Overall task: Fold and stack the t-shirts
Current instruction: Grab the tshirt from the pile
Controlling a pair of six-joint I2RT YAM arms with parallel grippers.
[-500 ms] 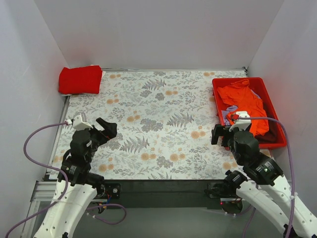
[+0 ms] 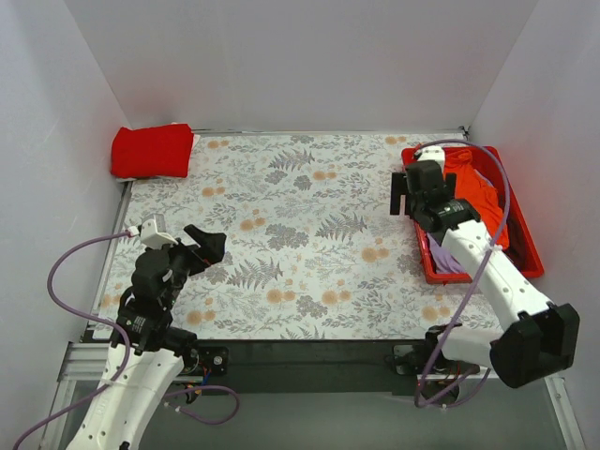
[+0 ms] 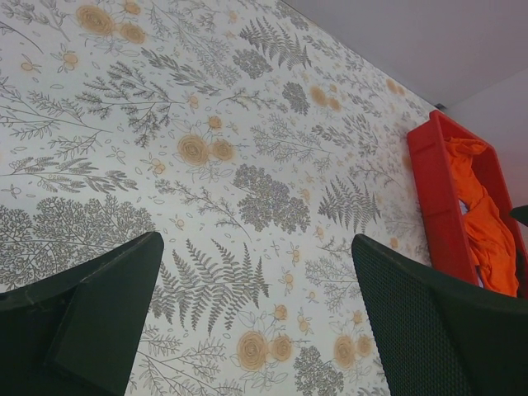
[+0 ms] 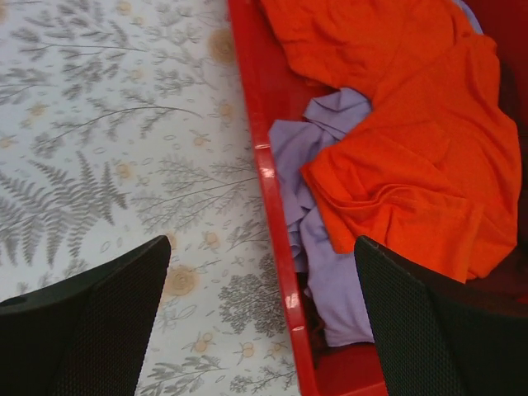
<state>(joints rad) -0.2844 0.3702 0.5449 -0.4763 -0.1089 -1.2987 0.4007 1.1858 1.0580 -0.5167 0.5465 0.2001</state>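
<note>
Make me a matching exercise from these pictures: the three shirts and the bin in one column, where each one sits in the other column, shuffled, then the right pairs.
Things:
1. red shirt
2. orange shirt
3. lavender shirt
4. red bin

Places:
A. along the right edge of the table
B. crumpled on top inside the bin
C. folded at the far left corner
D. in the bin, partly under another shirt

Pairs: 1-C, 2-B, 3-D, 4-A.
</note>
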